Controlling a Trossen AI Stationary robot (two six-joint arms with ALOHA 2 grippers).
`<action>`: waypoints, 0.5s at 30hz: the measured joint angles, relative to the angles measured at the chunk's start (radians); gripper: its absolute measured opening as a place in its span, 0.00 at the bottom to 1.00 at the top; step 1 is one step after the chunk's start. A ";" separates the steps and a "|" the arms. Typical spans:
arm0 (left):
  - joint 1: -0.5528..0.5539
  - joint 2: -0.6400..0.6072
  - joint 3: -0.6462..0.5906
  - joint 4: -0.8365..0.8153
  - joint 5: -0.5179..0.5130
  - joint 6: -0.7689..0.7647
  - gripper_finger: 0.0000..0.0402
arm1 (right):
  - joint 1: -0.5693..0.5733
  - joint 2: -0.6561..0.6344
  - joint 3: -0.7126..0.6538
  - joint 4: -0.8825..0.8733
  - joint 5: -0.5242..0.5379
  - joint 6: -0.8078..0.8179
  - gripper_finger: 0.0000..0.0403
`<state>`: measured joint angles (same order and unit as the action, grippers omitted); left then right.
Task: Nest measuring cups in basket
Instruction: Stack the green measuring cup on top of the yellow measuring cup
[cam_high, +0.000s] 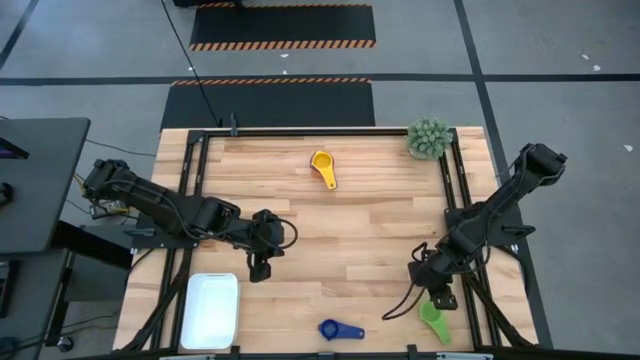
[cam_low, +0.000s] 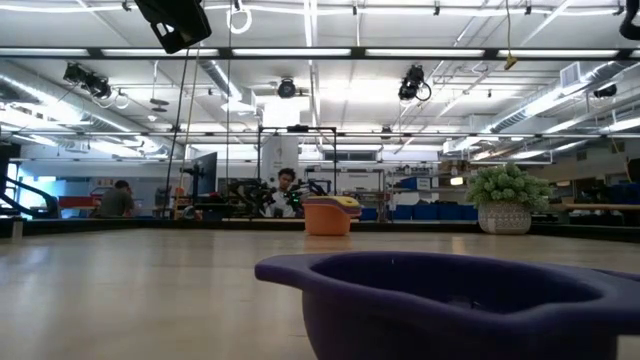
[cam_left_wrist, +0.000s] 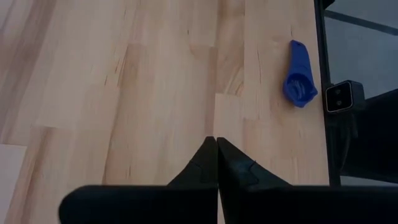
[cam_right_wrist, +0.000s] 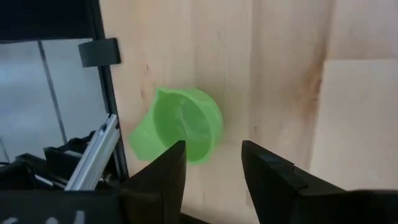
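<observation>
A blue measuring cup lies near the table's near edge, also in the left wrist view and huge in the low view. A green cup sits at the near right; the right wrist view shows it upright on the wood. A yellow-orange cup rests toward the far side. The white basket stands at the near left corner. My left gripper hovers shut right of the basket. My right gripper is open above the green cup.
A small green spiky potted plant stands at the far right corner, also in the low view. Black metal rails frame the table's sides. People sit in the room beyond the table. Bare wood spans the table's middle.
</observation>
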<state>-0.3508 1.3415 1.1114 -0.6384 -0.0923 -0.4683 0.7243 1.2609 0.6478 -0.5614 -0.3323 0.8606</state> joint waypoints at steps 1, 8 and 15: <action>0.000 0.000 0.000 0.000 0.000 0.000 0.00 | 0.008 0.005 -0.007 0.020 0.006 0.010 0.40; 0.000 0.000 0.000 0.000 -0.017 -0.043 0.00 | 0.054 0.111 -0.029 0.129 0.024 0.038 0.40; 0.000 0.000 0.000 0.005 -0.018 -0.047 0.00 | 0.066 0.271 -0.023 0.195 0.022 0.057 0.38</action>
<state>-0.3508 1.3415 1.1114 -0.6336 -0.1104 -0.5152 0.7906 1.5321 0.6244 -0.3669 -0.3107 0.9181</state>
